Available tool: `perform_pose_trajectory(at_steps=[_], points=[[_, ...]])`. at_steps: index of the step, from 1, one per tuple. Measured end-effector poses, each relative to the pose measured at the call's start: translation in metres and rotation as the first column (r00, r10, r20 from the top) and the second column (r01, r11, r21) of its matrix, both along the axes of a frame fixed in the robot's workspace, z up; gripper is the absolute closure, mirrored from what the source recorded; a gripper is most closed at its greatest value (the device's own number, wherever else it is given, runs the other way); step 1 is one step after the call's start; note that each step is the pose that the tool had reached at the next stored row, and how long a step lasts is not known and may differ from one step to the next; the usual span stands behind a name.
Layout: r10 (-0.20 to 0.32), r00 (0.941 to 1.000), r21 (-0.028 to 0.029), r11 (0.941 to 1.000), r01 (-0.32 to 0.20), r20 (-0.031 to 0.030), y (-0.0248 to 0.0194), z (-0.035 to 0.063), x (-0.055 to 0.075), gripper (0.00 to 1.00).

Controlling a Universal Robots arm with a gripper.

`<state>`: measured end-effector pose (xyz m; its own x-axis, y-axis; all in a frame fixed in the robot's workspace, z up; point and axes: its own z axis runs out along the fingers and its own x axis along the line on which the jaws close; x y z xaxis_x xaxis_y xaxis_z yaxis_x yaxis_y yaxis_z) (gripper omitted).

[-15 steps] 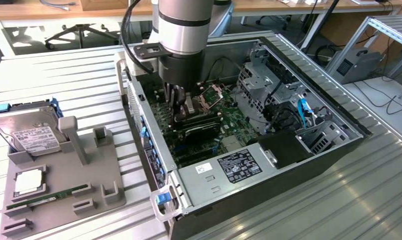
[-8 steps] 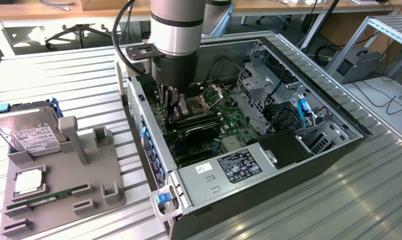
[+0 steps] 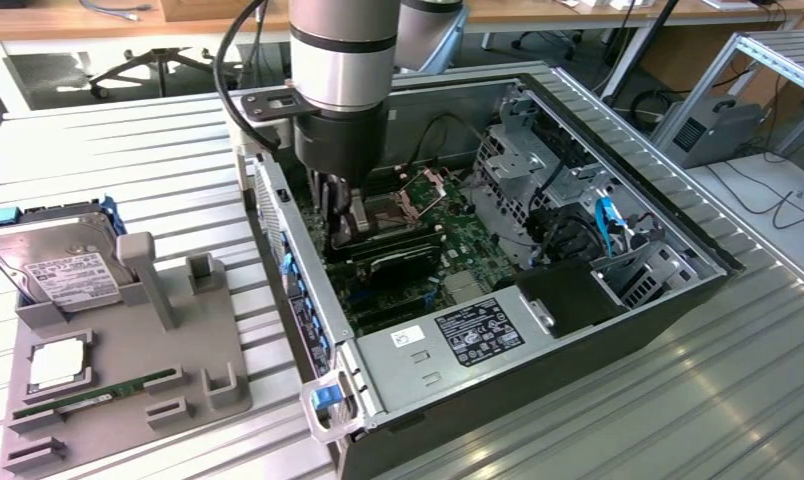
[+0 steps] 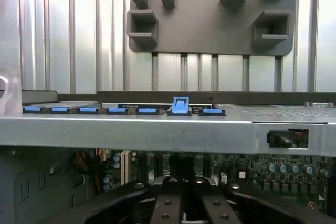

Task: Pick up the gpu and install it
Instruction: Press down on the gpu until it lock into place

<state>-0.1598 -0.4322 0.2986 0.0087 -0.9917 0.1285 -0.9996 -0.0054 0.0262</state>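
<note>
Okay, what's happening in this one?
A single robot arm has reached down into an open desktop computer case, its gripper shut just above the green motherboard. A thin dark rectangular expansion card stands upright in a slot on the board right below the fingers. On the grey parts holder beside the case sit a silver hard drive and a narrow green memory stick.

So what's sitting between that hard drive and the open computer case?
In the exterior view, between the hard drive and the computer case, two upright pegs of the grey holder stand, then bare ribbed table.
</note>
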Motion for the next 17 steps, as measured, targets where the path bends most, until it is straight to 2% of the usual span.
perform_pose_trajectory(at_steps=[3, 5, 17], points=[[0.000, 1.0000, -0.0031, 1.0000, 0.000, 0.0000, 0.0009, 0.0000, -0.0012, 0.89], [0.000, 1.0000, -0.0075, 1.0000, 0.000, 0.0000, 0.0009, 0.0000, -0.0032, 0.89], [0.000, 1.0000, -0.0082, 1.0000, 0.000, 0.0000, 0.0023, 0.0000, -0.0075, 0.89]])
